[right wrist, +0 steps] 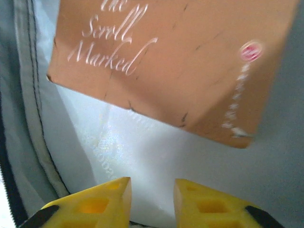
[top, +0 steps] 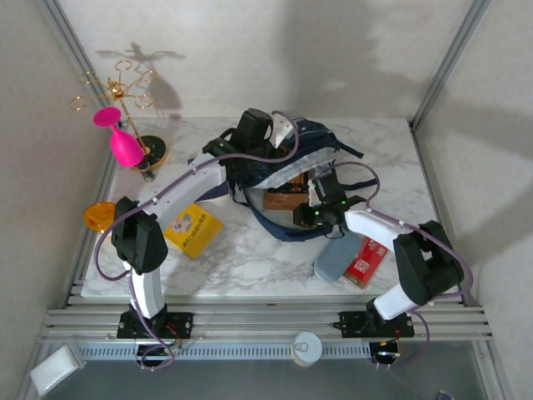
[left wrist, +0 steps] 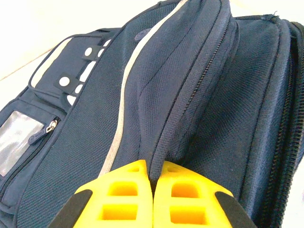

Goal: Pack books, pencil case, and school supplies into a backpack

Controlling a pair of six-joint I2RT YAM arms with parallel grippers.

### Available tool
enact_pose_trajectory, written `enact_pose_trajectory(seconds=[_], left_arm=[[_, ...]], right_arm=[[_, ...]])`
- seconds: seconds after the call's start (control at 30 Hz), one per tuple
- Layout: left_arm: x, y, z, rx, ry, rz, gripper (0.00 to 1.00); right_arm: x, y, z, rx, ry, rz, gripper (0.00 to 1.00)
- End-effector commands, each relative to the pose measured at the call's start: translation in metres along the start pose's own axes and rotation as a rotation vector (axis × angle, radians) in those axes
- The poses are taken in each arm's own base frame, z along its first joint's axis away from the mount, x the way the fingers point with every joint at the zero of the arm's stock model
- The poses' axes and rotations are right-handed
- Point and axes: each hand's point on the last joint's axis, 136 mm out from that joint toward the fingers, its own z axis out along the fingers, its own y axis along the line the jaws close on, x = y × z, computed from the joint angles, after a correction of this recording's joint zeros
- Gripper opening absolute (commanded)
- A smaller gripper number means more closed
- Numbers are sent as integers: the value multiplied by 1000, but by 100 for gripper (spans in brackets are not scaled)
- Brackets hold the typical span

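Left tool (left wrist: 153,167) pinching backpack (left wrist: 190,95) fold; right tool (right wrist: 152,184) ajar, seemingly empty.

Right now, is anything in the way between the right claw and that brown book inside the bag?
Nothing visible. Only bare pale lining lies between the right claw, its fingers parted, and the brown book just ahead of it.

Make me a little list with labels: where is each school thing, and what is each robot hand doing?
left gripper: shut, pinching a backpack fold
right gripper: open, empty, inside backpack
brown book: inside backpack, on pale lining
yellow book: on table, outside
pencil case: on table, beside red pack
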Motion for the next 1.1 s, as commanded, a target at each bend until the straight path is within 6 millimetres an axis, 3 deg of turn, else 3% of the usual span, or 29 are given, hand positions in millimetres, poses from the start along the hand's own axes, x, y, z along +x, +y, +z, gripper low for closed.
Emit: enact_pose_trajectory(seconds=[0.0,0.13,0.27,0.4,0.5,0.6,0.73,0.9,0.97,1.07], left_arm=[[-69,-7,-40,33,-218,9,0],[-70,-7,-44,26,-224,12,0],[-69,-7,-45,25,-222,16,0],[-68,-5,-43,18,-218,16,0],[-64,0,-40,-4,-206,16,0],[-59,6,-36,-16,-191,1,0],[-45,11,-29,-23,-171,-30,0],[-9,20,-19,-57,-125,-165,0],[7,21,-16,-56,-113,-246,7],[36,3,-13,40,-93,-350,30]], right_arm=[[-13,-3,9,29,-44,-4,26],[-43,-17,12,117,-192,-38,13],[-93,-20,5,147,-400,-62,11],[-123,-19,20,132,-464,-31,5],[-136,-21,17,151,-512,-6,4],[-128,-10,6,90,-524,-37,6],[-91,3,-22,-1,-497,-97,13],[-48,17,-82,-91,-510,-89,21],[-39,12,-109,-64,-533,-43,23],[-31,18,-146,-75,-574,-14,31]])
